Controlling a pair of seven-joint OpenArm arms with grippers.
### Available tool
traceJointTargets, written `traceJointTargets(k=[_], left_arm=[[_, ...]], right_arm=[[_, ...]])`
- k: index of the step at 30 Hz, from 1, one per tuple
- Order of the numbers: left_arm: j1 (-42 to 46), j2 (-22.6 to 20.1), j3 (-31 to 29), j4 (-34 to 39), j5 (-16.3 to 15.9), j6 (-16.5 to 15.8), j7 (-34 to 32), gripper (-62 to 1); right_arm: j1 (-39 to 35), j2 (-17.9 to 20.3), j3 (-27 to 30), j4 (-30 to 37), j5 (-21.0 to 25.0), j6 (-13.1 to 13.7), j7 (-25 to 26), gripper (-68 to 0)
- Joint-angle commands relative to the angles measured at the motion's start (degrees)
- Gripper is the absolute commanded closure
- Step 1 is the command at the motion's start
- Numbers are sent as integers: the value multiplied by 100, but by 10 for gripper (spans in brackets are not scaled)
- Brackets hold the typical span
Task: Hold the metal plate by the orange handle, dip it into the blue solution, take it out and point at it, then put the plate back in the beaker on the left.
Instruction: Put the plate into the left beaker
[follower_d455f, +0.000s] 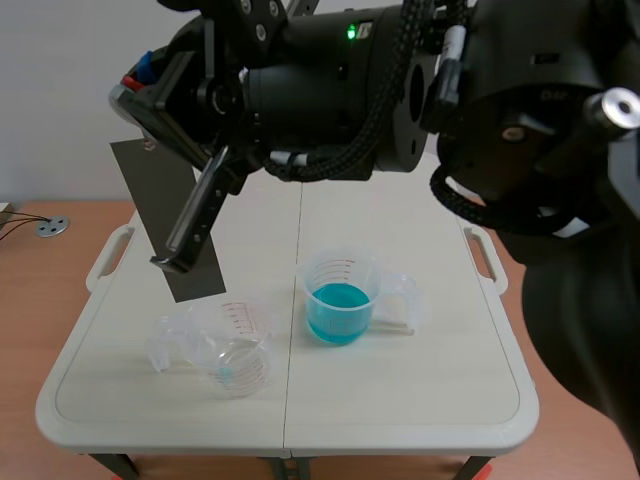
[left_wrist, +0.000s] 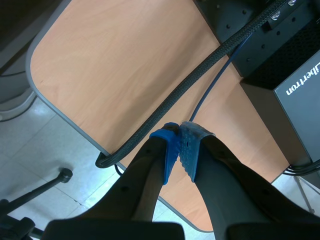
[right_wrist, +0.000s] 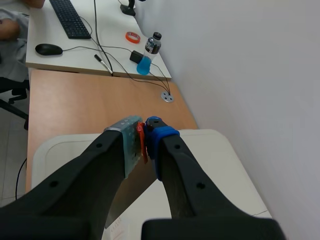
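My right pincer (right_wrist: 145, 136) clamps the orange handle (right_wrist: 142, 142) of the metal plate (follower_d455f: 155, 200), which hangs tilted at the frame's upper left, clear of the bench (follower_d455f: 450, 380). Below it sits the clear beaker (follower_d455f: 238, 360), with the blue solution beaker (follower_d455f: 335, 300) at centre. My left pincer (left_wrist: 179, 147) is clenched on nothing.

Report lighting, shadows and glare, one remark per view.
Scene view: even light, faint shadows beside the beaker of blue solution on the table; the metal plate shows dark grey, no glare. Left wrist view: the pale floor is brightest, the left gripper dark against it. Right wrist view: the white wall is bright; the orange handle is lit between the pads of the right gripper.
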Motion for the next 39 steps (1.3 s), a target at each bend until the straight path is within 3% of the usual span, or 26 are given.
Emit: traceJointTargets(k=[1,26,39], left_arm=[[48,-2,-26,92,-17,-11,-31,-15],[48,0,-26,92,-37,-13,9,-15],[48,-2,-26,92,-33,-13,9,-15]], right_arm=[[85,-63,2,28,33,-20,66,-15],[85,-63,2,-1051,13,-20,310,-15],[55,-61,2,-1930,11,-20,828,-15]])
